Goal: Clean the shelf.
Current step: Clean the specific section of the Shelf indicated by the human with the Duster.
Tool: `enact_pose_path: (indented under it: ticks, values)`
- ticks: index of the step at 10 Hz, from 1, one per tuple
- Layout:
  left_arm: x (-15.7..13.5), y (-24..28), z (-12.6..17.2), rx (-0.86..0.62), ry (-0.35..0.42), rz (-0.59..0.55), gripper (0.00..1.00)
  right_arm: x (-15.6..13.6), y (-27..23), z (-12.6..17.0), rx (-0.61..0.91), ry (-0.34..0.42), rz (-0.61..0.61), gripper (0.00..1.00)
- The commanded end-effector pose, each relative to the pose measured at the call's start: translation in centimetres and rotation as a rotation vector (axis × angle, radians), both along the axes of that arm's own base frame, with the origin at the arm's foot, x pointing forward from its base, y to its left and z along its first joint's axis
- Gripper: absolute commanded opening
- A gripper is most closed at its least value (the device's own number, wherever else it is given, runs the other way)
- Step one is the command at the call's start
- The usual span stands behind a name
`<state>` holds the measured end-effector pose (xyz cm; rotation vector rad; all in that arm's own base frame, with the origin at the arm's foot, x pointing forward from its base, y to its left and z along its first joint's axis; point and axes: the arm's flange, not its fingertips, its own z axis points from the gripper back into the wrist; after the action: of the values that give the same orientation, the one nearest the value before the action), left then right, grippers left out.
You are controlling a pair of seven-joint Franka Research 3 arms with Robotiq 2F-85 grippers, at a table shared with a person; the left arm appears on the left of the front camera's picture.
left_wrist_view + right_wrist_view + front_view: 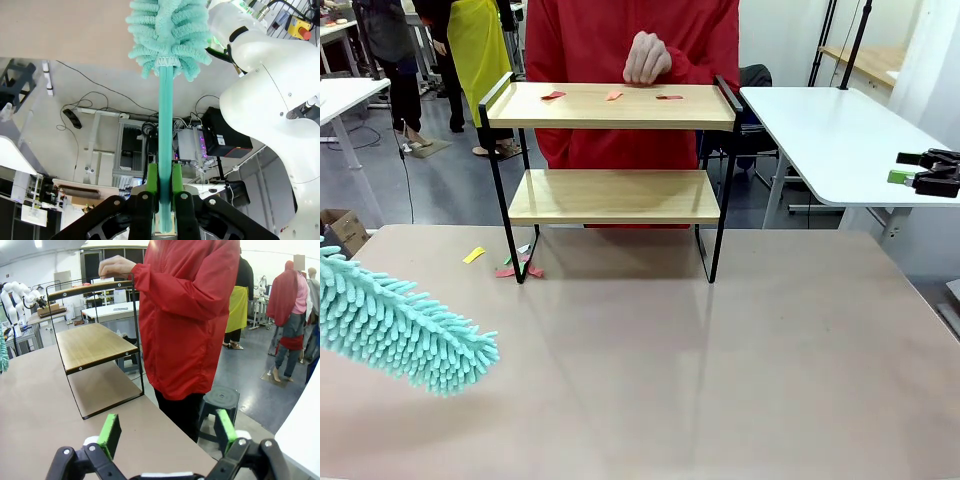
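Shelf (612, 195): two-tier, light wood, black metal

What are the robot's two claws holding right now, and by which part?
The left gripper is shut on the teal microfibre duster, pinching its handle near the end, away from the fluffy head. The right gripper is open and holds nothing.

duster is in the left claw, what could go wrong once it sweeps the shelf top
The person's hands hover at the far edge of the shelf; a sweep across the top board could hit them. The scraps there may just fall to the table, where paper bits already lie by its leg. The left claw pinches the duster by its thin handle; pressing down could twist it.
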<state>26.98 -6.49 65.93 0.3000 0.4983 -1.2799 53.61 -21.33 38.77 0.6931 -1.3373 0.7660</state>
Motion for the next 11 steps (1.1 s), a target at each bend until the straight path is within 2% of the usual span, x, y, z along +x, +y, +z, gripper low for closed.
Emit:
enact_pose_path:
  ticks: [1,10,11]
  values:
    - [-0.26,-0.04,0.03,-0.007,-0.008,0.012,0.13,0.12,0.33,0.74,-0.003,0.015,-0.016,1.0]
    - [0.0,0.0,0.0,0.0,0.0,0.0,0.13,0.12,0.33,0.74,-0.003,0.015,-0.016,1.0]
    - [0.23,-0.88,0.44,-0.032,-0.048,-0.055,0.13,0.12,0.33,0.74,-0.003,0.015,-0.016,1.0]
